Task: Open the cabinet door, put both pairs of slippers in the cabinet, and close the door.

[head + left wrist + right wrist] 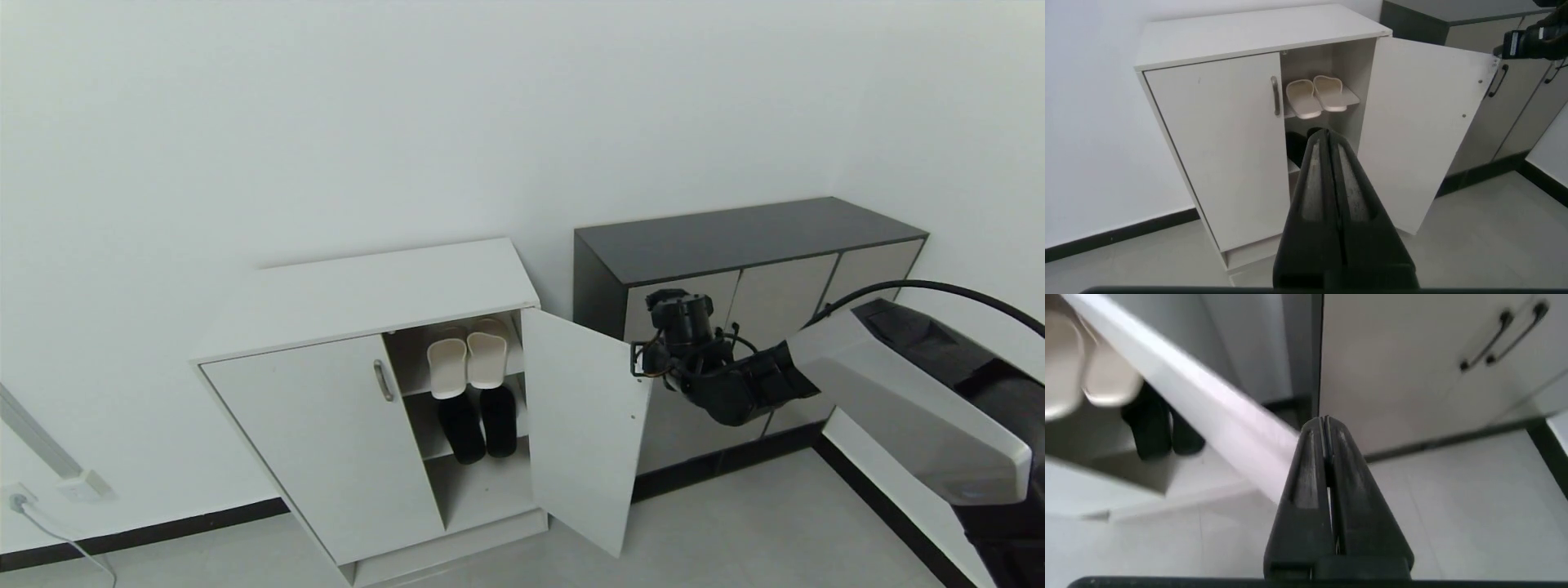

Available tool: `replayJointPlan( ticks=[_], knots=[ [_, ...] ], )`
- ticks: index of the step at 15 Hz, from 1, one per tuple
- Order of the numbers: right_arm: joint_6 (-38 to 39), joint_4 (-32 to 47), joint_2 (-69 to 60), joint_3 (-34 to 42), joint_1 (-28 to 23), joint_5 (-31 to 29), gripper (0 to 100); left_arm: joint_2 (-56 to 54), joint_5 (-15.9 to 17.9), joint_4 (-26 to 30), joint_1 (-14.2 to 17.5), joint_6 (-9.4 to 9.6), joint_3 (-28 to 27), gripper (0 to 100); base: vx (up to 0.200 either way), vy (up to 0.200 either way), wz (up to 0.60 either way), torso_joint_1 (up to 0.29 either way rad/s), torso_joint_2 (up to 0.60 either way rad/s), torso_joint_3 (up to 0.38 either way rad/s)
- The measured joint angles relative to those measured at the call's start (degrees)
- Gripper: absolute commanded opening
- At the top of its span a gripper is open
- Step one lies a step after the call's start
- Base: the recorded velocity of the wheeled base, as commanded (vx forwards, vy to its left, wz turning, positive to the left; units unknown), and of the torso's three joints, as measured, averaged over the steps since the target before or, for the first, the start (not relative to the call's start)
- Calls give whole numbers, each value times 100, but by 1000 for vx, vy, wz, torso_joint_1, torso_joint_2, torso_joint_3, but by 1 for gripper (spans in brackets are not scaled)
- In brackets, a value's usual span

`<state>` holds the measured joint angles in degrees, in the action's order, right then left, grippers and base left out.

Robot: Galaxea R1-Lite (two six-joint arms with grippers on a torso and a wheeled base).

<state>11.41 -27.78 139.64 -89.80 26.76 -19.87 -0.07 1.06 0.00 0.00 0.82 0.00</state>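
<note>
1. The right claw (1326,425) is seen with its fingers pressed together and nothing between them. It is placed just at the outer edge of the open door (584,425); whether contact is made cannot be told.
2. The left claw (1327,140) is likewise closed on nothing and is held in front of the cabinet (367,286), pointed towards its open half.
3. The open door is swung outward on the cabinet's right side, while the left door (326,441) is shut, its handle (384,380) set near the inner edge.
4. The white slippers (467,359) are laid side by side on the upper shelf.
5. The black slippers (479,423) are laid on the shelf directly below them.
6. A grey cabinet (735,233) is stood against the wall just beside, behind the open door.
</note>
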Motion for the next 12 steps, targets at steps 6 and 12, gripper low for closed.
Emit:
replayJointPlan(
  ticks=[6, 12],
  knots=[
    [174, 208, -32, -2, 132, 4, 0, 0, 0, 0, 0, -2, 0, 0, 0, 0, 0, 0, 0, 0],
    [345, 171, -502, 820, 1029, 9, 0, 0, 0, 0, 0, -2, 0, 0, 0, 0, 0, 0, 0, 0]
  ],
)
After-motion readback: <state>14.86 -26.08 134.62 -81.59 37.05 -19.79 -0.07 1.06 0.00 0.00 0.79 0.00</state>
